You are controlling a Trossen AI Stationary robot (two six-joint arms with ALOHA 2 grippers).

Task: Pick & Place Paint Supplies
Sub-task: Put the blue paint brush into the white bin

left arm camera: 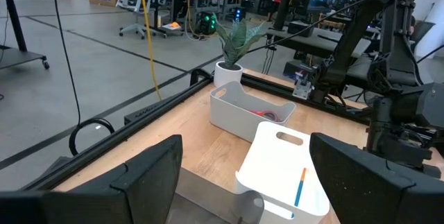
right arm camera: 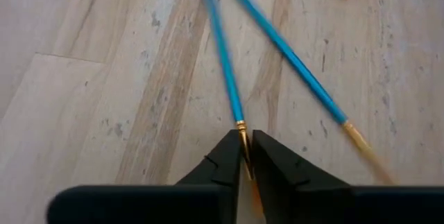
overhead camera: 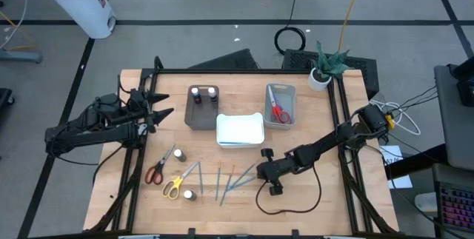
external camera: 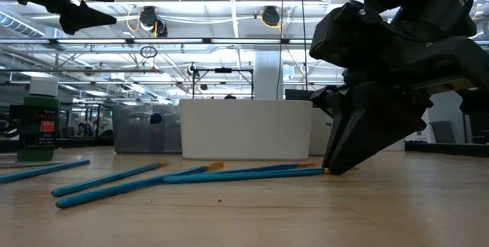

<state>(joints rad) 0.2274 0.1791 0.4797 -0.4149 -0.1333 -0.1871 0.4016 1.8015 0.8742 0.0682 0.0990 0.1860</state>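
Wooden tabletop [overhead camera: 296,202] carries a white rectangular tray [overhead camera: 240,130] mid-table as the sorting spot. Just in front of that tray, the right gripper [right arm camera: 245,156] has pinched narrowly onto the bristle end of a thin blue brush [right arm camera: 223,61], low enough to lift it; the left gripper [overhead camera: 158,110], left of the tray, hangs spread wide.

Legible text: none found in any view.
The paint bottle [external camera: 38,128] in the low view carries a red-and-white label, but its print is too small to read. The white bin [overhead camera: 81,2] beyond the table in the high view shows a small sticker, also unreadable. No brand, number or sign can be made out on the trays, arms, or in the room behind.
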